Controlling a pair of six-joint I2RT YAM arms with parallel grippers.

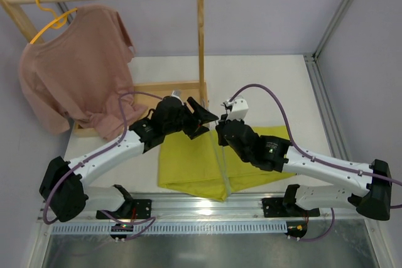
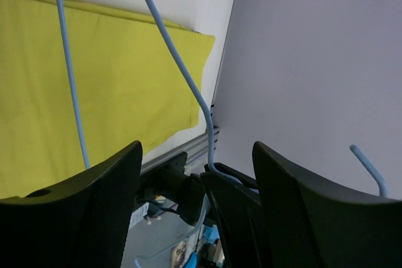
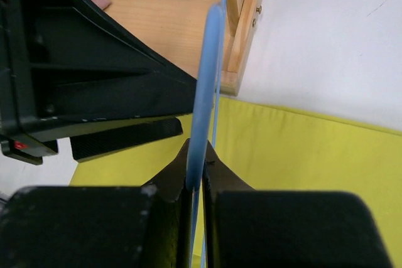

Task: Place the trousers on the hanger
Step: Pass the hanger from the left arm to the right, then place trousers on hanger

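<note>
Low in the right wrist view, our right gripper (image 3: 196, 183) pinches the hanger (image 3: 207, 80); we judge that this thin wire could swivel in so narrow a grip. Our left gripper (image 2: 196, 150) gapes, holding nothing. Only the top view shows the trousers (image 1: 188, 161) whole, lying lower centre under the hanger.

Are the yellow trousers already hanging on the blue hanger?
No, the trousers lie flat on the table, and the hanger gripped by the right pincer carries nothing.
</note>
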